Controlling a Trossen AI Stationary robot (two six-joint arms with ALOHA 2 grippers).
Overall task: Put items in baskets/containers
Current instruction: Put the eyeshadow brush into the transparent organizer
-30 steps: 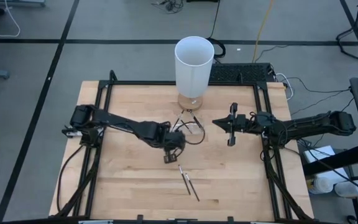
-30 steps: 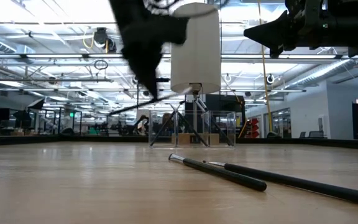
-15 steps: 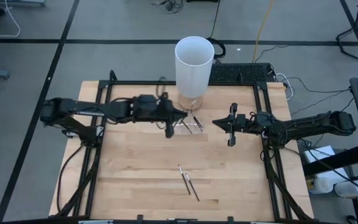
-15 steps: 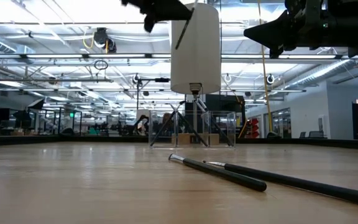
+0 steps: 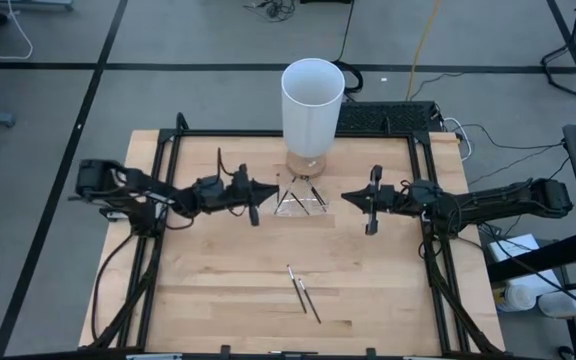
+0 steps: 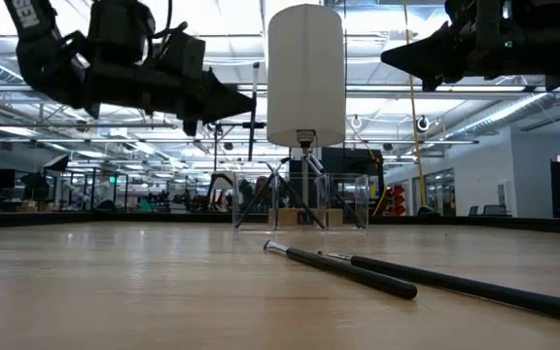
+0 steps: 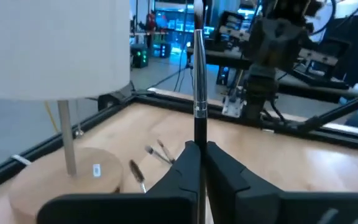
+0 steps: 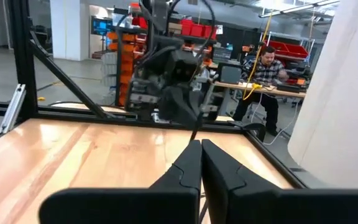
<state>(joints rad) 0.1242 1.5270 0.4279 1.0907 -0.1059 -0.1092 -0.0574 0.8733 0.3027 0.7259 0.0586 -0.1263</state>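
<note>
Dark stick [image 7: 199, 93] pinched upright in my left gripper [image 5: 253, 203], raised beside clear container [image 5: 299, 200]; right gripper [image 5: 370, 213] closed, empty, aloft opposite.

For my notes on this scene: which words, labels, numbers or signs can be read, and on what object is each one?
No text can be read for certain.
Left arm: white marks on its housing, cut off by the picture's edge.
Round wooden base: small sticker, too small to read.
</note>
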